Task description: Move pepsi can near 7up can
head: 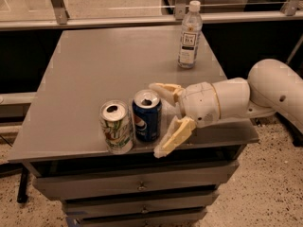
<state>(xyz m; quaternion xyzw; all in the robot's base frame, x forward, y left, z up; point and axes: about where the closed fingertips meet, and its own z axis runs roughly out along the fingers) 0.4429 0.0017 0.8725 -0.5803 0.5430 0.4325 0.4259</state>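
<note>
Near the front edge of the bench (85, 65) stand two opened cans, nearly touching: 7up can (116, 127) left, pepsi can (146, 116) right, logo showing. Hand (157, 119) spreads wide beside pepsi can, gripping nothing. Far right: one bottle (189, 34), label unreadable.

1. On my screen the gripper (163, 121) had two pale yellow fingers (176, 135), long and flat, and they stood well apart from each other.
2. It was over the front part of the grey table (80, 79), at the end of the arm.
3. The wrist (203, 105) behind it was a white rounded housing with a thin yellowish seam around it.
4. The arm (274, 86) was thick, smooth and white, with a big round joint, and I saw one small dark spot on its shell.
</note>
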